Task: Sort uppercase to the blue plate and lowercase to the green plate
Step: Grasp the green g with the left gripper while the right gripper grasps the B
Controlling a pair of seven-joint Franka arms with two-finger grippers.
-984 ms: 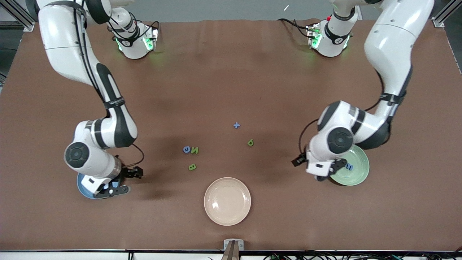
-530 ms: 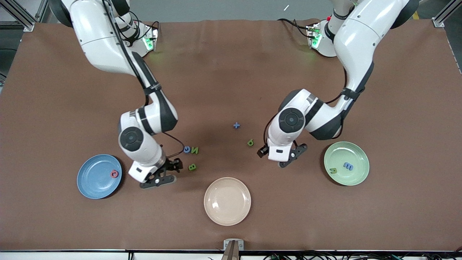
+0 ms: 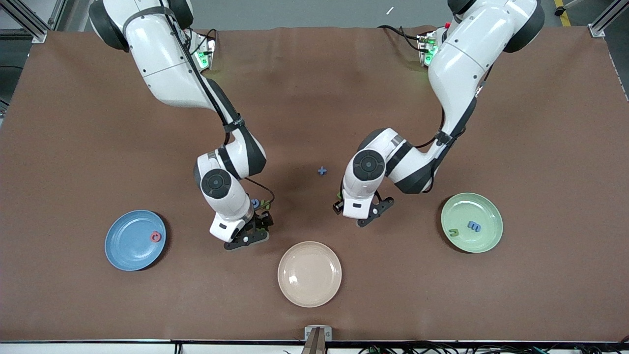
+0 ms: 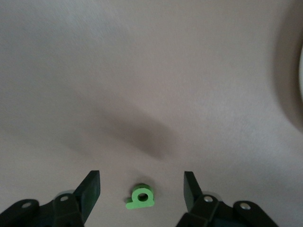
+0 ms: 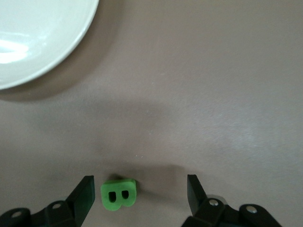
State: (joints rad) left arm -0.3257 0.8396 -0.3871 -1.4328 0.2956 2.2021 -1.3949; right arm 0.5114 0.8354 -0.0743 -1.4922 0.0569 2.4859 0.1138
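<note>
Right fingers (image 5: 85,194) straddle green B (image 5: 119,193)

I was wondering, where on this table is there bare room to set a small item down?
Roomiest: the bare mat between the blue plate and the table edge at the right arm's end, and between the green plate and the left arm's end. The cream plate is empty. It is crowded around the blue cross, where both arms work over loose letters.

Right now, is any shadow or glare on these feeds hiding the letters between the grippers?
Left wrist view: a soft dark shadow lies on the mat, clear of the green b, which stays sharp. Right wrist view: the green B sits in mild shadow but reads fine; glare only on the cream plate. Front view: both arms block those letters.
</note>
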